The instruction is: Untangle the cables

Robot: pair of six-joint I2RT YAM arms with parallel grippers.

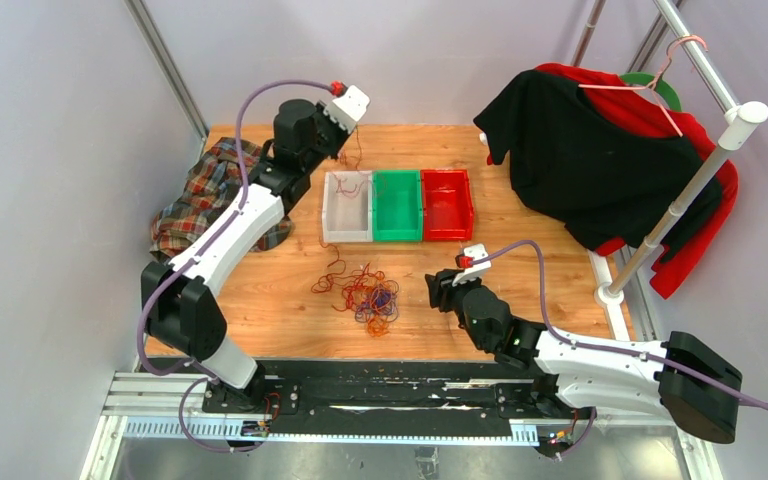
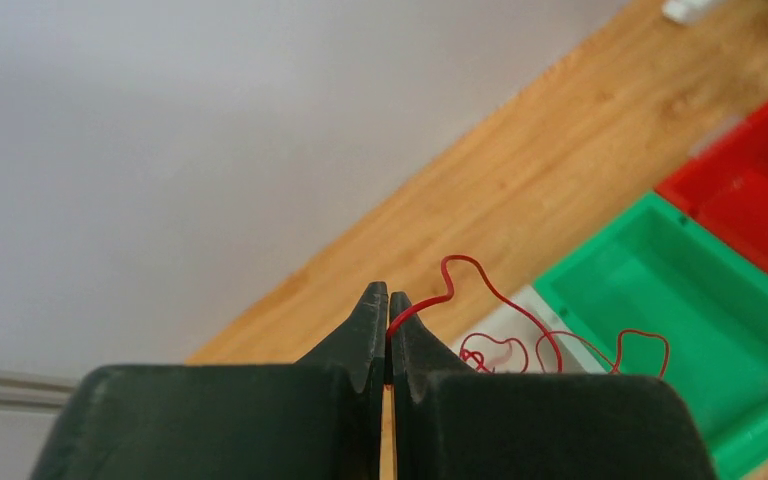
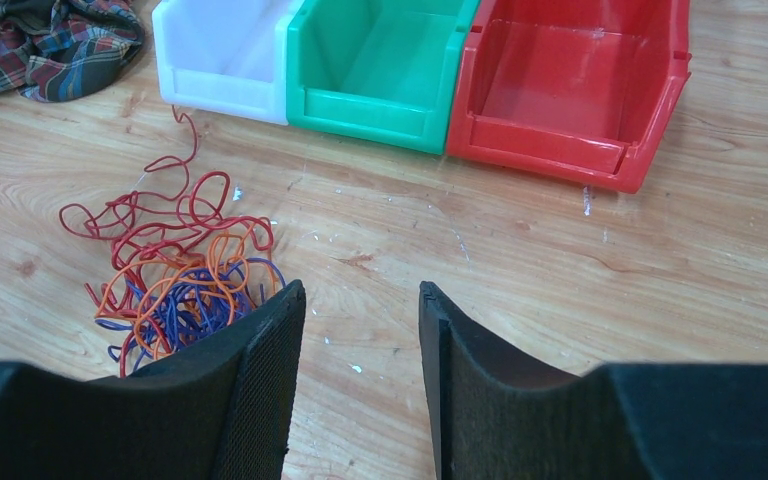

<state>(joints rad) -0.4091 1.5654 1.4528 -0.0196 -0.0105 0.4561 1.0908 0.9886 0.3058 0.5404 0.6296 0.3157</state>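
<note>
A tangle of red, orange and purple cables (image 1: 368, 295) lies on the wooden table in front of the bins, and shows at the left of the right wrist view (image 3: 175, 270). My left gripper (image 2: 388, 295) is raised over the far end of the white bin (image 1: 326, 212) and shut on one thin red cable (image 2: 480, 275). That cable curls away from the jaws and hangs down into the white bin (image 2: 535, 300). My right gripper (image 3: 360, 290) stands open just right of the tangle, with only bare wood between its fingers; the top view shows this right gripper (image 1: 438, 290) low over the table.
A green bin (image 1: 397, 237) and a red bin (image 1: 448, 237) stand in a row right of the white one. A plaid cloth (image 1: 205, 195) lies at the table's left edge. Black and red garments (image 1: 580, 150) hang from a white rack (image 1: 680, 200) at the right.
</note>
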